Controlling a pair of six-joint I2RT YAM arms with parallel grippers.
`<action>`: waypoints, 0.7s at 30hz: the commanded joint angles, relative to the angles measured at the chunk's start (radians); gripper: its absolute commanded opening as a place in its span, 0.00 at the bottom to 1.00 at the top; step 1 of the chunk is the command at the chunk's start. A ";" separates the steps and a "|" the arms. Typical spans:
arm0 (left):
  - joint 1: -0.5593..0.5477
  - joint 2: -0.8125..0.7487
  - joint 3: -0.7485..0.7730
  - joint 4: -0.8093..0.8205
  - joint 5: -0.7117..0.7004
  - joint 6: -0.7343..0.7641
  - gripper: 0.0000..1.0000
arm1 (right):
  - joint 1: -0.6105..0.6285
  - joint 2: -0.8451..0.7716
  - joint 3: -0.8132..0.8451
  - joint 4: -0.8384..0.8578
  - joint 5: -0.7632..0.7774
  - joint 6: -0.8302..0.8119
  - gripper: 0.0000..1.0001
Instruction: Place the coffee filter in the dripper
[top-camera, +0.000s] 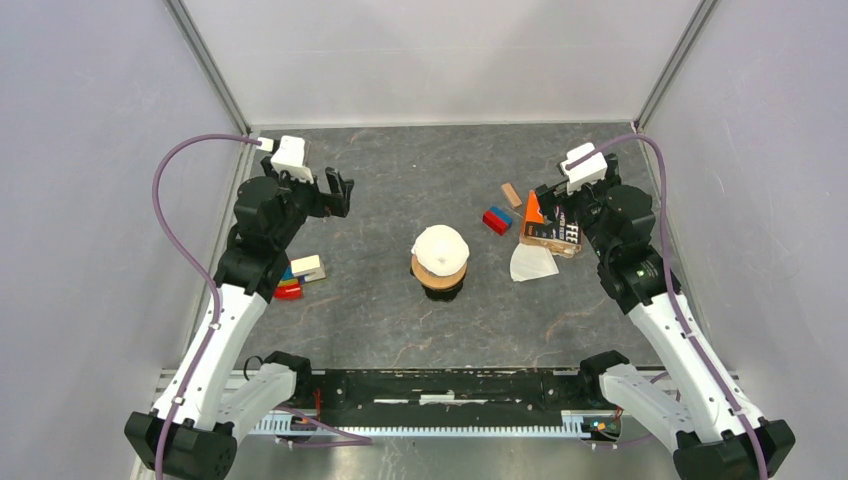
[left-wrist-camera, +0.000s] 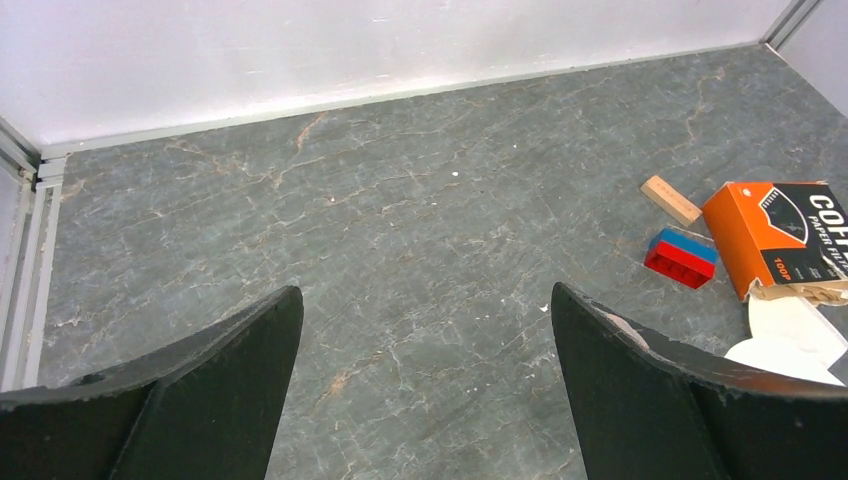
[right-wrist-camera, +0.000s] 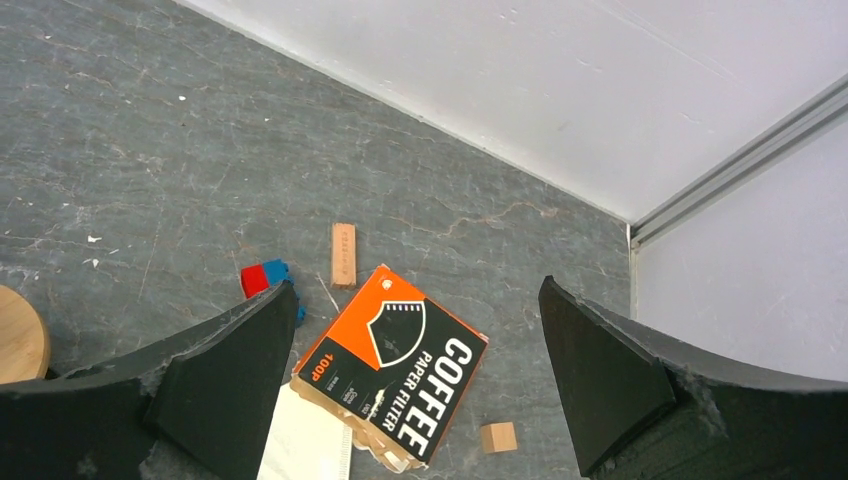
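Top external first: saw the filter (top-camera: 440, 245) puffed and rounded on top of the dripper (top-camera: 440, 275), white paper domed over the wooden collar rather than sunk into the cone. Judged the placing close to done, with only the seating perhaps wanting.

Found the left gripper (left-wrist-camera: 425, 292) spread wide and empty, with bare table between its fingers. Placed the filter well off to the right of them, partly inside the left wrist view. Found the right gripper (right-wrist-camera: 416, 288) just as wide open and holding nothing, hanging over an orange box (right-wrist-camera: 395, 375) of filters. Placed the dripper well to the left of those fingers, with only a sliver of wood at that view's left edge, probably the collar.

Judged it best to come down over the dome's centre with fingers nearly together. Advised a light press straight down, so as not to crease the thin paper or tip the dripper. Thought a sideways nudge likely to pop the filter off.
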 joint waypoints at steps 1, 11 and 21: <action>0.006 -0.015 0.029 0.028 0.021 0.007 1.00 | -0.007 0.001 0.023 0.023 -0.040 0.002 0.98; 0.006 -0.008 0.030 0.017 0.035 0.000 1.00 | -0.009 0.016 0.042 0.011 -0.068 0.006 0.98; 0.006 -0.006 0.029 0.017 0.046 -0.003 1.00 | -0.010 0.010 0.041 0.000 -0.068 0.000 0.98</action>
